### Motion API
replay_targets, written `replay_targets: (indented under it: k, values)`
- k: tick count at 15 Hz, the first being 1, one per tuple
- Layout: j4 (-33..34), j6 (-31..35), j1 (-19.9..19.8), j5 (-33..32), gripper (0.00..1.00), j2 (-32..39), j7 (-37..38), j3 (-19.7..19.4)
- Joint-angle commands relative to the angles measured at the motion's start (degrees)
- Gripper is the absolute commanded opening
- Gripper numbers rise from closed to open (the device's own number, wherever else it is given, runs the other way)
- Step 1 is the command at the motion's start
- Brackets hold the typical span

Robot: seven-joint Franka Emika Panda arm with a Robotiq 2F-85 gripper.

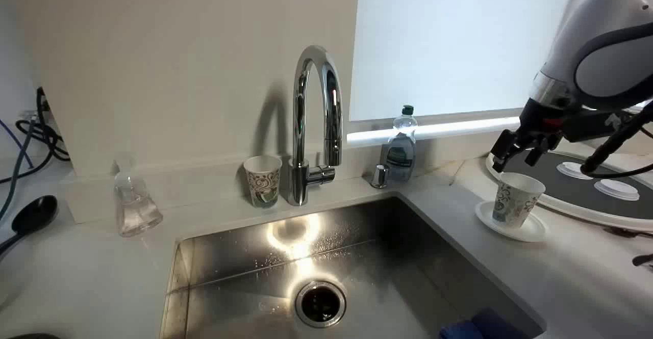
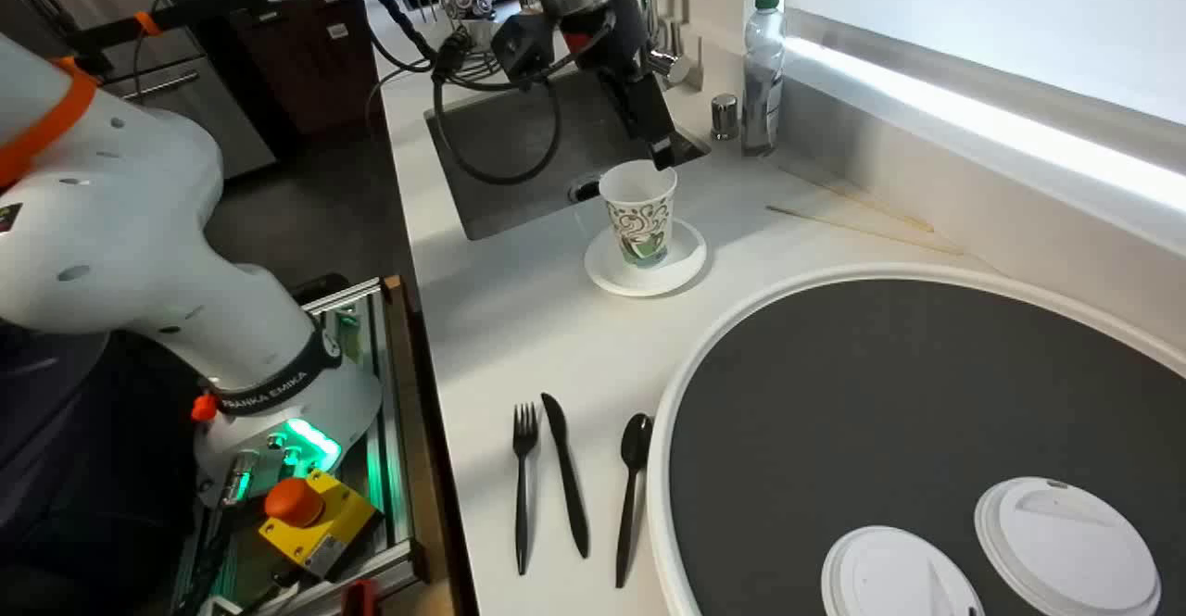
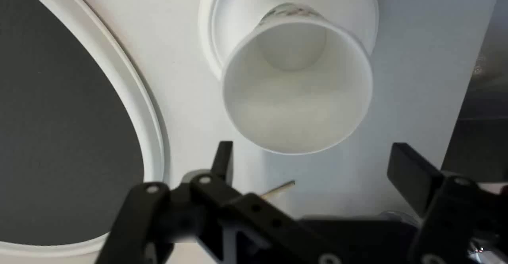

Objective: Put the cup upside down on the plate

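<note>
The cup (image 1: pixel 516 201), pale with a swirl print, stands upright with its mouth up on the small white plate (image 1: pixel 535 232). Both also show in an exterior view, the cup (image 2: pixel 641 213) and the plate (image 2: pixel 687 264). In the wrist view I look down into the cup (image 3: pixel 295 105), with the plate (image 3: pixel 208 26) under its base. My gripper (image 3: pixel 312 153) is open and empty, its fingers wider apart than the cup's rim and apart from it in that view. In both exterior views the gripper (image 1: pixel 514 162) hangs just above the cup's rim.
A large dark disc with a white rim (image 2: pixel 723 320) lies beside the plate, bearing white lids (image 2: pixel 1066 542). The sink (image 1: pixel 255 278) is on the plate's other side. A tap (image 1: pixel 301 125), soap bottle (image 1: pixel 401 150), second cup (image 1: pixel 263 183), thin sticks (image 2: pixel 862 229) and black cutlery (image 2: pixel 565 477) are around.
</note>
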Motion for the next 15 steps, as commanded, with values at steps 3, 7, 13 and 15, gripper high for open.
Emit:
replay_targets:
  k: [3, 7, 13, 15]
  values:
    - [0.1, -0.2, 0.4, -0.1, 1.0, 0.0, 0.1, -0.4]
    - [0.1, -0.2, 0.4, -0.1, 1.0, 0.0, 0.1, -0.4]
    - [1.4, -6.0, -6.6, -9.8, 1.0, 0.1, 21.0, 2.5]
    - [2.2, -8.3, -6.4, -7.2, 1.0, 0.5, 24.2, 1.9]
